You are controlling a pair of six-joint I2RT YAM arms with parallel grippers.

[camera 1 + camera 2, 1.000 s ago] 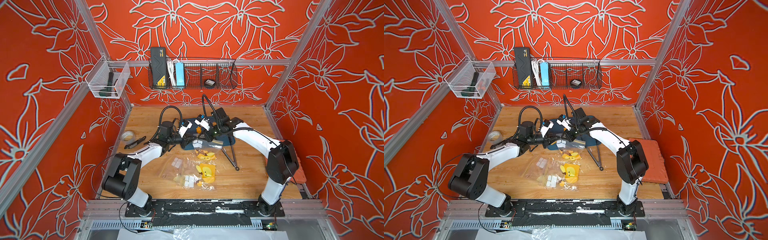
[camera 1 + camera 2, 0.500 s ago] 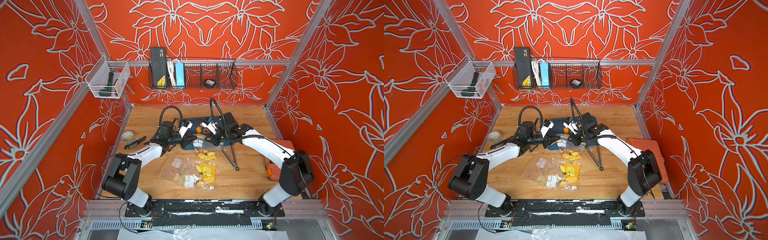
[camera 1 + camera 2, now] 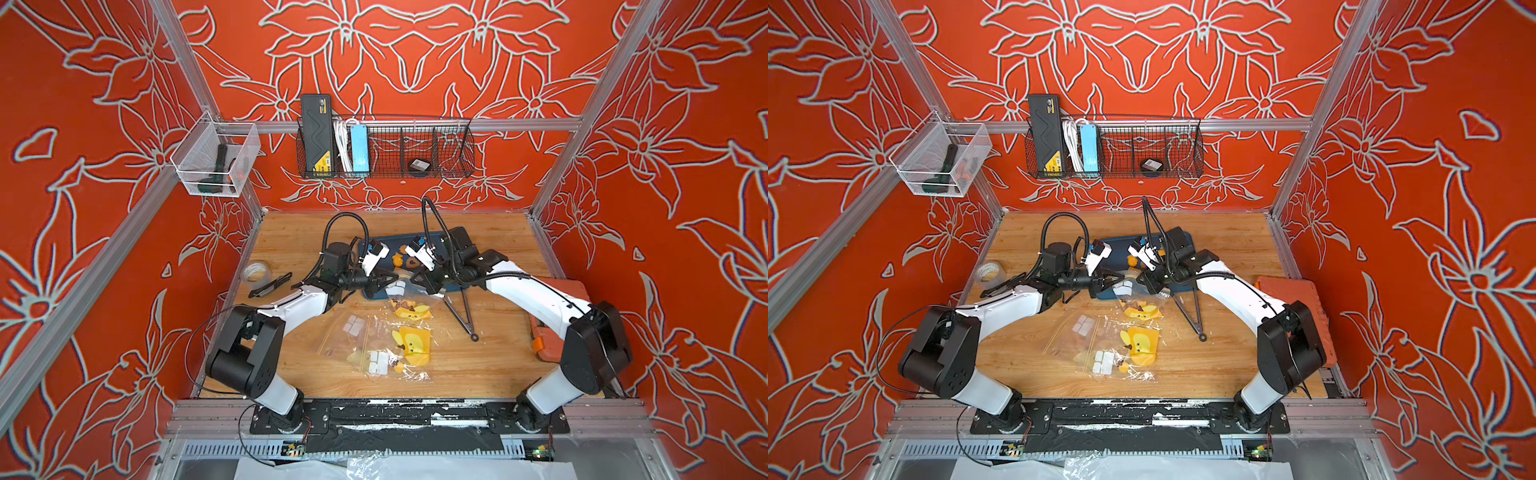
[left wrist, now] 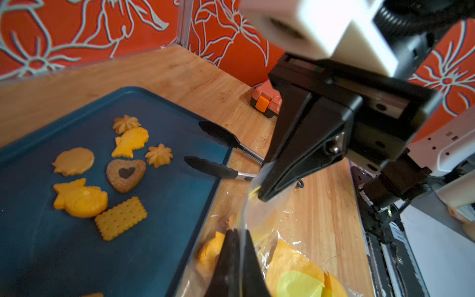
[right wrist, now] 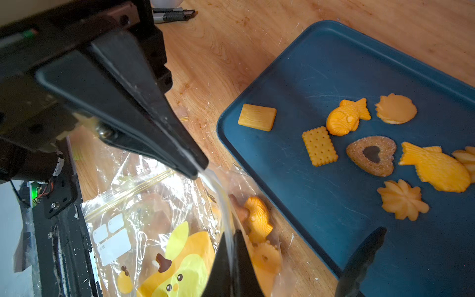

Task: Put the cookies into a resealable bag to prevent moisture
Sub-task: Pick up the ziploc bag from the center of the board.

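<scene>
Cookies (image 4: 126, 174) lie on the tray (image 4: 167, 205); your left hand (image 4: 237, 232) and right hand (image 4: 261, 194) clench the bag (image 4: 267, 218) at the tray's 6 o'clock edge, tongs (image 4: 218, 168) at the bag's 3.

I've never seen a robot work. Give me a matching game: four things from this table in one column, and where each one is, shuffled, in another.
Things
1. heart cookie
2. tongs
3. tape roll
4. bag by the tray

Places
A. pinched by the left gripper and right gripper
B. by the table's left edge
C. on the blue tray
D. tips over the tray's rim, rest on the table

Pairs: 1-C, 2-D, 3-B, 4-A
</scene>
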